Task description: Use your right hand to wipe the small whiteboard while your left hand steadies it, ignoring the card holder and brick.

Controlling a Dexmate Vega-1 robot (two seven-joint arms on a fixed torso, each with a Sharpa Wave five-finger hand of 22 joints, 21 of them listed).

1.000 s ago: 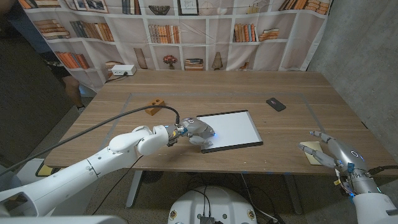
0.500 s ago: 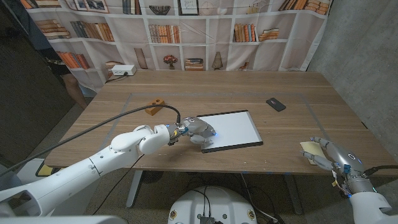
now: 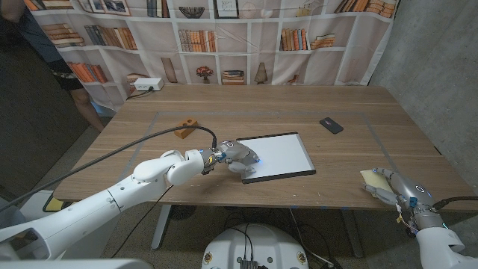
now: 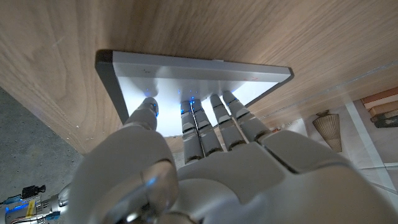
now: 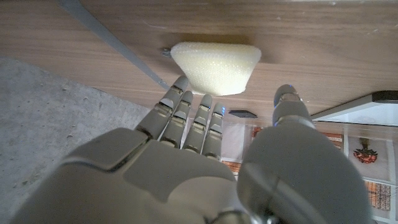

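Overhead, left hand (image 3: 237, 159) pressed on the near-left corner of the whiteboard (image 3: 278, 155), fingers laid on its surface, gripping nothing; board's long axis running away from that hand toward the right. Right hand (image 3: 394, 187) well apart from the board at the table's near right edge, fingers spread and empty, sponge (image 3: 371, 178) just beside its fingertips on the board side. Card holder (image 3: 331, 125) and brick (image 3: 187, 127) far beyond, off the path. Along the left wrist, fingers (image 4: 202, 118) resting flat on the white board (image 4: 186, 71). Along the right wrist, open hand (image 5: 205, 149) just short of the sponge (image 5: 216, 66), not yet touching; probably sponge first, then leftward to the board (image 5: 360, 106).
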